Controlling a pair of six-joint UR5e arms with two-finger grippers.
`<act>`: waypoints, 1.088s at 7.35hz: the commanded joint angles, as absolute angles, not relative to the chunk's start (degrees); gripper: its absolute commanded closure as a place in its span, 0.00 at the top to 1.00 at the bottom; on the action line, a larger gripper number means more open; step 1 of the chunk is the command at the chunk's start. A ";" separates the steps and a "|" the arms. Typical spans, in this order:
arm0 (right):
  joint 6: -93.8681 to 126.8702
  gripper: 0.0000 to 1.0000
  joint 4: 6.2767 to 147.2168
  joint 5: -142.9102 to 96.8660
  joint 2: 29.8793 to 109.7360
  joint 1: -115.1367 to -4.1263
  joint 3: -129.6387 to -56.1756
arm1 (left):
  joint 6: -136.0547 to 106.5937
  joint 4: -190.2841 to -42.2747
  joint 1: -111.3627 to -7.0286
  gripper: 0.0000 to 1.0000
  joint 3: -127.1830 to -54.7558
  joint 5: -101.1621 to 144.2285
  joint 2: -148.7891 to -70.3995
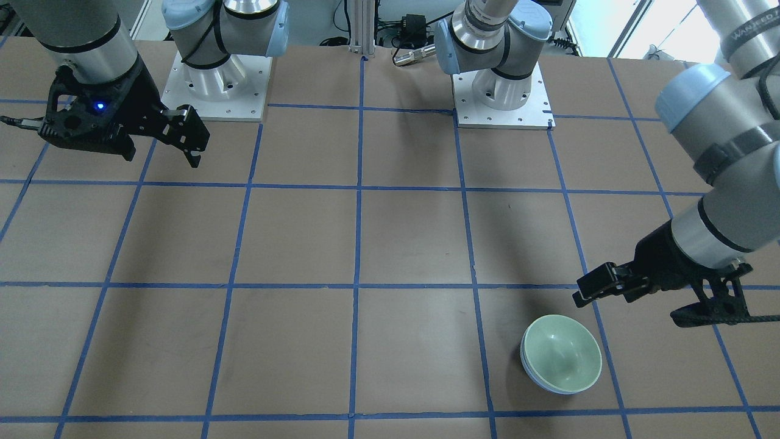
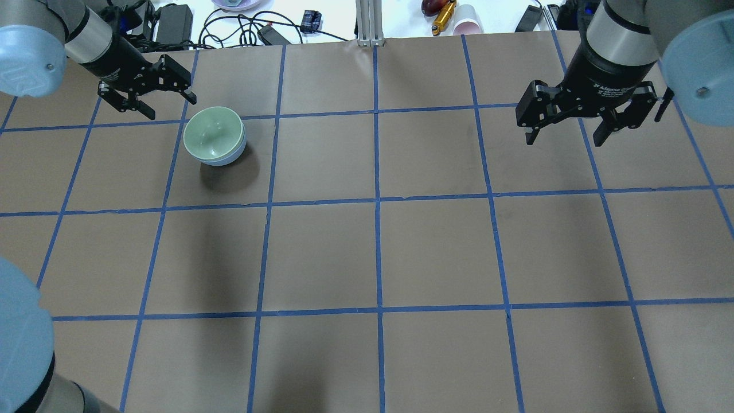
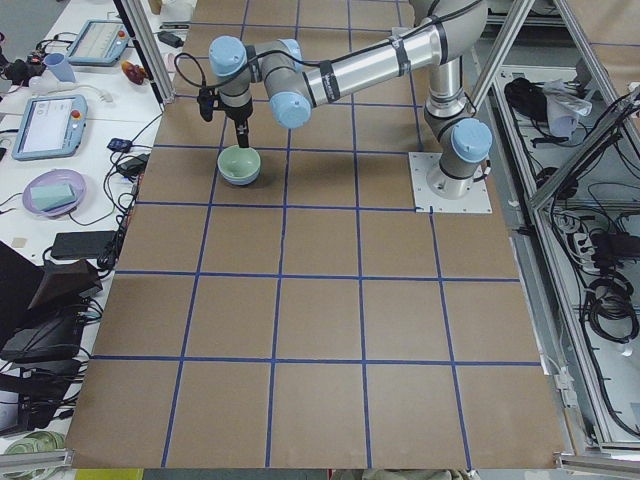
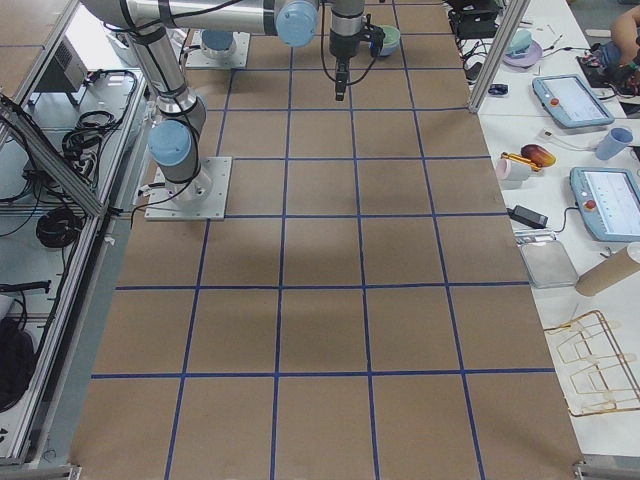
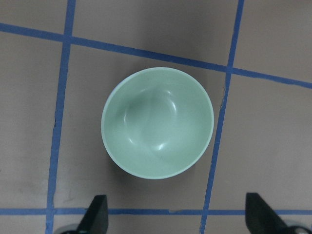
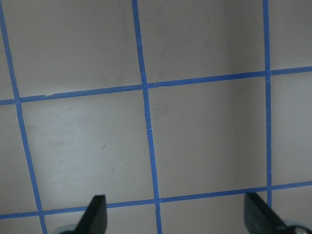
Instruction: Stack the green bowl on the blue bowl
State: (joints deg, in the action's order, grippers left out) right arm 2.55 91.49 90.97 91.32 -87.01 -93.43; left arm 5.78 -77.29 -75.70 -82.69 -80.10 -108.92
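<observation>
The green bowl (image 1: 563, 352) sits nested inside the blue bowl (image 1: 536, 378), upright on the brown table. In the overhead view the green bowl (image 2: 213, 133) covers most of the blue bowl (image 2: 230, 157), of which only a crescent shows. My left gripper (image 2: 171, 108) is open and empty, hovering just beside the stack and apart from it. In the left wrist view the green bowl (image 5: 157, 122) lies ahead of the open left gripper (image 5: 178, 217), and the blue bowl is hidden. My right gripper (image 2: 565, 137) is open and empty, far off over bare table.
The table (image 2: 378, 252) is brown with a blue tape grid. Cables, a pink cup (image 2: 468, 26) and small items lie beyond the far edge. The two arm bases (image 1: 503, 91) stand at the robot's side.
</observation>
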 commanded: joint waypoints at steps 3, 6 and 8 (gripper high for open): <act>2.55 1.00 91.49 90.97 91.32 -87.01 -93.43 | 0.20 -84.37 -82.24 1.00 -82.79 -84.27 -99.68; 2.55 1.00 91.49 90.97 91.32 -87.01 -93.43 | -1.50 -84.91 -89.55 1.00 -85.59 -89.18 -94.93; 2.55 1.00 91.49 90.97 91.32 -87.01 -93.43 | -1.14 -86.21 -90.26 1.00 -85.78 -90.62 -92.21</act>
